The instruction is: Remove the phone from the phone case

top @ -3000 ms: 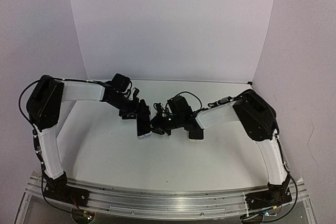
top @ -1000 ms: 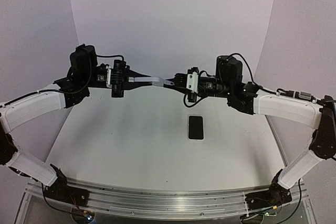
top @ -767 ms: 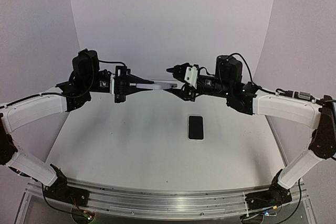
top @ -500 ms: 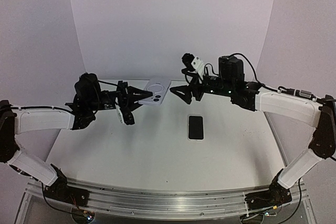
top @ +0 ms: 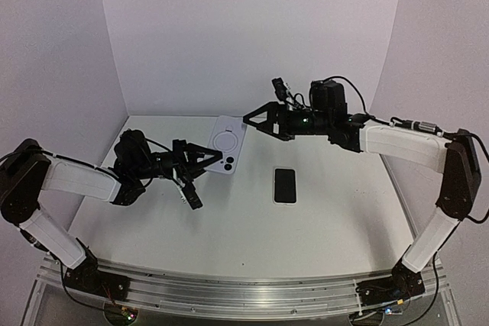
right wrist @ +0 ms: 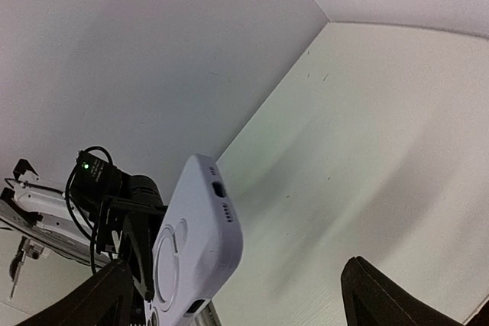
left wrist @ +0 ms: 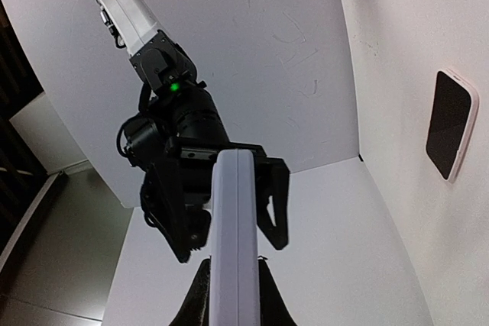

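Phone [top: 285,185] lies flat, screen up, on the table [top: 229,227] right of centre. At centre-left, the left gripper [top: 208,156] is clamped on the pale phone case [top: 228,141], holding it off the table. Farther back, the right gripper [top: 258,120] gapes wide, empty, beside the case's top corner.

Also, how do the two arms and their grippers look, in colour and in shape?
Both the left arm and the right arm have smooth white link covers between bulky black joints. Thin black cables loop along them. The left gripper and the right gripper are black with tapered fingers. A small green light glows on the right wrist.
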`<state>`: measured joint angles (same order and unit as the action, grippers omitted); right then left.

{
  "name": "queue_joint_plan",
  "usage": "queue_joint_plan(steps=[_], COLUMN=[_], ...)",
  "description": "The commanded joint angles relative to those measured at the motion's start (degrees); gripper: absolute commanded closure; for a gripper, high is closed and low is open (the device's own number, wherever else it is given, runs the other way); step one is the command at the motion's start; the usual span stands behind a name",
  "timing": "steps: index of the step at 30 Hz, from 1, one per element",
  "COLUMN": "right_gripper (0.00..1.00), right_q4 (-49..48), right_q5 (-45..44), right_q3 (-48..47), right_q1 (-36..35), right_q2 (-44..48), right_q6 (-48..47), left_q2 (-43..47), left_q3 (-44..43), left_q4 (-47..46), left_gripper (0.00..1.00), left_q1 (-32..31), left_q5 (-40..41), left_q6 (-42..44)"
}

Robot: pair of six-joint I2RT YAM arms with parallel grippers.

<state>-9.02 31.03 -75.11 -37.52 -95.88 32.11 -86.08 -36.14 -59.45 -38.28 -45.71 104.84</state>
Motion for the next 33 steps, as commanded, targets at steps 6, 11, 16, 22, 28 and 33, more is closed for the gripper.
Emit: queue_joint_plan(steps=[6, 11, 16, 22, 28, 33], right_gripper=[0.45, 0.89, 1.00, 1.00, 1.00, 1.00], right_q4=[-5.49, -8.06, -8.19, -7.18, -4.45, -5.03], right_q5=[7.99, 10.53, 8.37, 0.95, -2.83, -1.77], right_q3=[-3.84, -4.53, -4.41, -1.79, -0.90, -1.14], right_q1=[-3.73, -4.14, -4.14, -3.08, -2.78, -3.37], right_q2=[-4.27, -5.91, -4.92, -0.45, 4.13, 5.70], right_q6=[10.76, 11.82, 8.02, -1.28, -14.25, -21.86], left_q2=[0.30, 0.73, 3.08, 13.30, 14.65, 11.35], left_q3=[-0.77, -0.70, -0.21, -5.41, -22.20, -25.27], left_q4=[-5.95, -5.15, 0.21, 32.80, 72.96, 60.61], left_gripper=[1.00, 1.00, 0.95, 0.06, 0.01, 0.02], left_q1=[-0.06, -0.04, -0.04, 0.01, 2.86, 5.86], left_q5=[-1.52, -0.47, 0.26, 3.85, -5.58, -2.44], left_q6=[3.91, 2.95, 0.88, -19.36, -47.80, -83.33])
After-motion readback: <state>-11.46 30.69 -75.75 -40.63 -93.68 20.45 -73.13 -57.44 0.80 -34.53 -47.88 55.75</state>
